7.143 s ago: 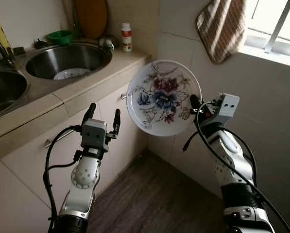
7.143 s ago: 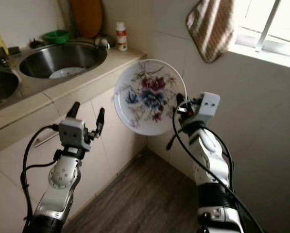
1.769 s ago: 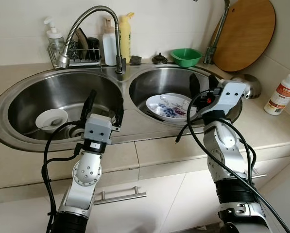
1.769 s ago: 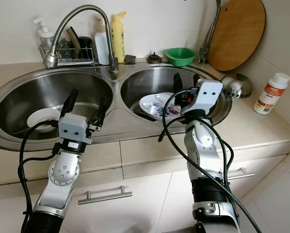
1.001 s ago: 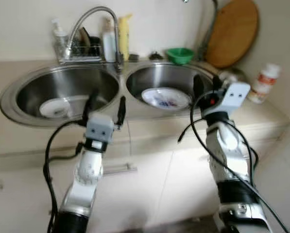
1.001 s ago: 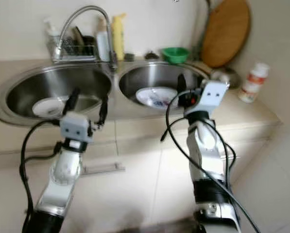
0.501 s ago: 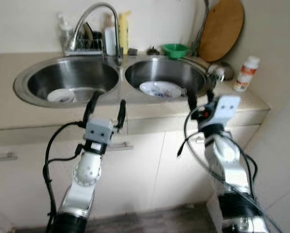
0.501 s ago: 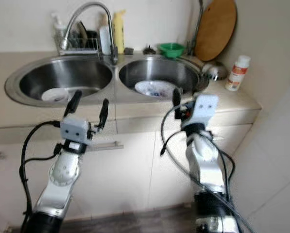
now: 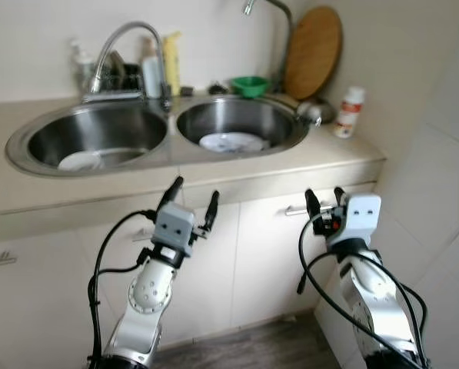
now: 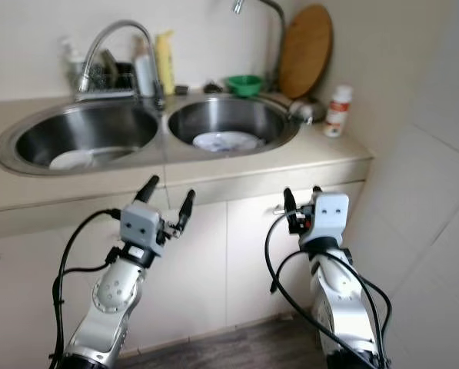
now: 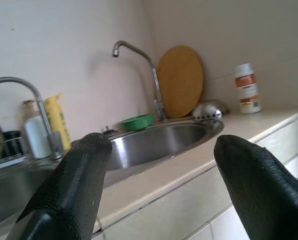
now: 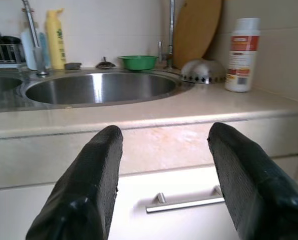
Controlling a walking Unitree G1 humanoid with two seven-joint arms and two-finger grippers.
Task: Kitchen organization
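A floral plate point(image 9: 231, 142) lies flat in the right basin of the steel double sink point(image 9: 294, 137). A white bowl point(image 9: 79, 161) rests in the left basin. My left gripper point(image 9: 195, 192) is open and empty, held in front of the cabinet doors. My right gripper point(image 9: 324, 196) is also open and empty, at about the same height before the right-hand cabinet door. In the right wrist view the open fingers point(image 12: 96, 180) frame the counter edge and a cabinet handle point(image 12: 186, 201).
Behind the sink stand a green bowl point(image 9: 249, 81), a round wooden board point(image 9: 312, 52), a metal strainer point(image 9: 312, 111), a red-labelled white bottle point(image 9: 349, 112) and a faucet point(image 9: 129, 38) with soap bottles. A tiled wall closes in on the right.
The view has pulled back from the counter and the sink now sits farther off. Both grippers are now in front of the counter edge. The plate, once held by the right gripper, stays in the basin.
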